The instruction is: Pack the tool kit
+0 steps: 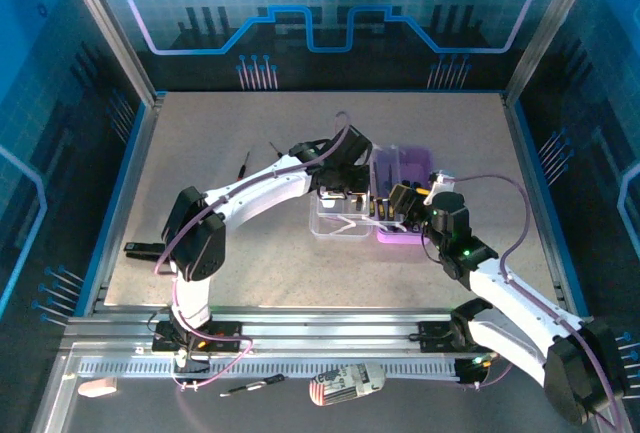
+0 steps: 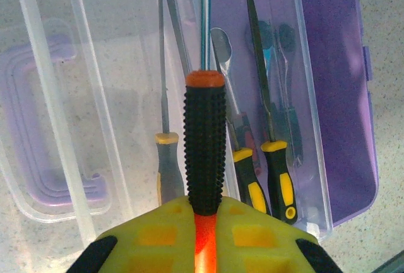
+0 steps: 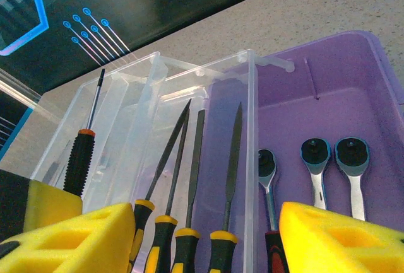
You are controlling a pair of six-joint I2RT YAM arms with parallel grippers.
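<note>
Tool kit (image 1: pixel 400 168) lies open flat mid-tabletop (image 1: pixel 270 263), clear half beside purple base (image 3: pixel 328 96); left pincer (image 2: pixel 205 232) is clamped on the butt end of a black-ribbed, orange-collared screwdriver (image 2: pixel 204 147), shaft pointing along the kit, approx. over the clear half's wall next to the needle files (image 3: pixel 189 159); right pincer (image 3: pixel 205 241) hangs over the kit's near end, pads spread wide, nothing between them, file handles right below.

What could go wrong, imo:
- shaft tip catches a clear wall or rib on the way down; the kit looks light, so it could skid or tilt, esp. as nothing pins it
- driver dropped across the files instead of into a free slot; it would sit proud and the kit prob. wouldn't close
- grip is only on the handle's end, so the driver may pivot if its tip touches first
- both pincers crowd the same end of the kit; pads could bump
- ratchet wrenches (image 3: pixel 315 159) in the purple base lie loose; a jolt could shift them

Writing: no brand or label readable on tools or kit; a crumpled printed packet (image 1: pixel 345 383) lies well short of the kit by the arm bases, print too small to read.
</note>
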